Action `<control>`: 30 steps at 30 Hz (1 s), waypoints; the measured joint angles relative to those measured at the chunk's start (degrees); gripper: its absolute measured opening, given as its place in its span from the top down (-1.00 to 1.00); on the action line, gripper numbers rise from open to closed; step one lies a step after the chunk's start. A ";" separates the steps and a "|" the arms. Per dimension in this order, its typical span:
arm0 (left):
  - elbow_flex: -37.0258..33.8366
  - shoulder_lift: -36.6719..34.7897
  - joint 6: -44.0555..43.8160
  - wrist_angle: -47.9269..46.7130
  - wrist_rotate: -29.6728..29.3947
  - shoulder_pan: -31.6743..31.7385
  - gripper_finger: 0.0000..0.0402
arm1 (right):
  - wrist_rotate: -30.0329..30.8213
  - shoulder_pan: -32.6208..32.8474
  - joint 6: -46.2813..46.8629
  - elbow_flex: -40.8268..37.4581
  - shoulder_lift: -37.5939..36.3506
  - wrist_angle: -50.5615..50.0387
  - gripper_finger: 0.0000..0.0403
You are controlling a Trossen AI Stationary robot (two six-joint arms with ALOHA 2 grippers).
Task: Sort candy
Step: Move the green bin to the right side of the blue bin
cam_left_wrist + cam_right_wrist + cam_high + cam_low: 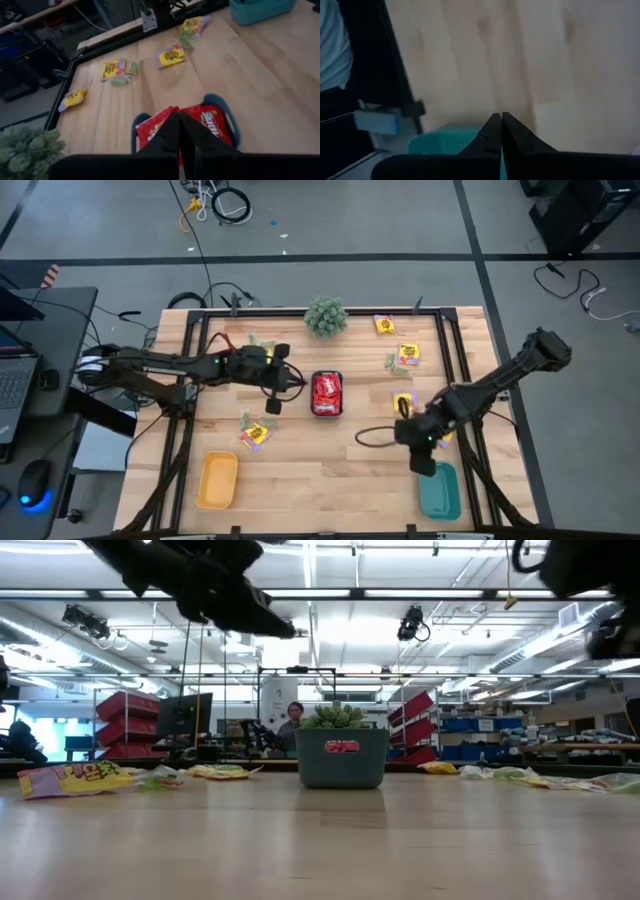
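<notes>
Blue tray [327, 376] holds red candy [326, 393]; teal tray [440, 492]; yellow tray [217, 480]

A dark tray [327, 408] of red candy packets [326, 390] sits mid-table, below the spiky green plant ball [326, 316]. The left gripper [296, 383] hovers just left of that tray. The right gripper [425, 463] hangs over the teal tray [441, 496]. A yellow tray [217, 481] lies lower left of it.

A spiky green plant ball [326, 316] sits at the table's far edge; yellow tray [217, 480] and teal tray [440, 492] near.
</notes>
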 joint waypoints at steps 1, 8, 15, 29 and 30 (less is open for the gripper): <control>0.05 -0.75 0.00 0.06 -0.44 -0.02 0.99 | -0.22 1.36 1.89 0.00 -0.02 0.06 1.00; 0.09 -3.88 -0.48 -0.95 -0.71 0.04 1.00 | -0.30 10.51 11.29 0.00 0.25 -0.38 1.00; 0.09 -3.86 -1.91 -1.23 -0.71 0.11 1.00 | 0.24 16.09 14.40 0.00 0.37 -3.62 1.00; 0.09 -3.82 -3.77 -1.62 -3.78 1.03 1.00 | 4.27 13.07 5.95 0.00 9.85 -3.81 1.00; 0.09 -3.81 -4.27 -1.63 -3.82 1.27 1.00 | 4.88 12.63 5.58 0.00 10.35 -2.95 1.00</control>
